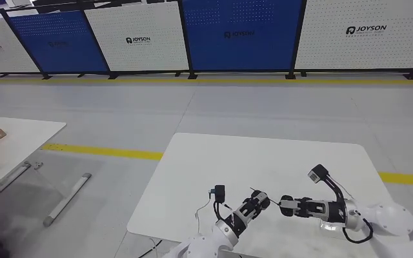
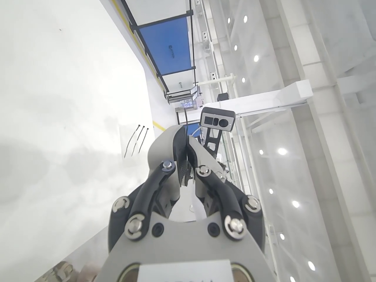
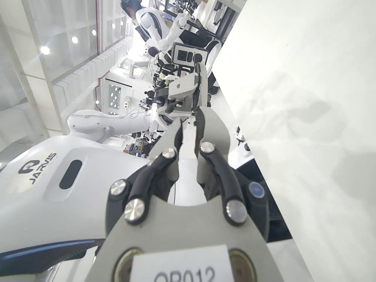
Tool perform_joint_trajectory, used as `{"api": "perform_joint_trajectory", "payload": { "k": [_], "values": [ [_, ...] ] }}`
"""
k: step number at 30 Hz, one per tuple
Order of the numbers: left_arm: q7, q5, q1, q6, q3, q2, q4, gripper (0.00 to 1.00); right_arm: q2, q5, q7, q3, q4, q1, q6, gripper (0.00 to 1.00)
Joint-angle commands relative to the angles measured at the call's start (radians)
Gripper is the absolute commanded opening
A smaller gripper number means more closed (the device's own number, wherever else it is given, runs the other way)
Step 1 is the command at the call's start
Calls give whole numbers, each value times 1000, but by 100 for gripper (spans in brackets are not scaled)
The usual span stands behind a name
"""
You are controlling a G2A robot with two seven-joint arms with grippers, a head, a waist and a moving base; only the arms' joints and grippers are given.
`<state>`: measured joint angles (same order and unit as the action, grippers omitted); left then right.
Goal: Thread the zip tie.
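zip tie spans the gap between the two grippers, just above the near side of the table. left gripper has its pads pressed together around the middle of it. right gripper faces it with fingers a little apart, the tie running beside one pad; contact unclear. step, as judged: handing the tie over to the left gripper, no loop formed yet. next move calls for the right gripper to let go and back away. three spare ties lie flat farther out.
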<state>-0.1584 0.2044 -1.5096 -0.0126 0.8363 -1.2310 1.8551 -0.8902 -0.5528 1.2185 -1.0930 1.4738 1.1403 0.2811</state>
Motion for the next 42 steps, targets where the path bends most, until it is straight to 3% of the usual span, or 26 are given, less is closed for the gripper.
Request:
{"api": "perform_joint_trajectory", "payload": {
  "k": [1, 2, 6, 8, 42],
  "values": [
    [-59, 3, 0, -3, 9, -5, -2, 0, 7, -32, -5, -42, -7, 28, 24, 100],
    [-104, -22, 2, -12, 9, -8, -6, 0, 13, -46, -3, -71, -9, 49, 36, 100],
    [-125, -29, 12, -13, -5, -17, -37, 0, 29, -89, -13, -157, -6, 117, 45, 100],
    [-118, -8, 12, -10, -16, -22, -54, 0, 29, -89, -13, -157, -6, 117, 45, 100],
    [-118, -8, 12, -10, -16, -22, -54, 0, 29, -89, -13, -157, -6, 117, 45, 100]
  ]
}}
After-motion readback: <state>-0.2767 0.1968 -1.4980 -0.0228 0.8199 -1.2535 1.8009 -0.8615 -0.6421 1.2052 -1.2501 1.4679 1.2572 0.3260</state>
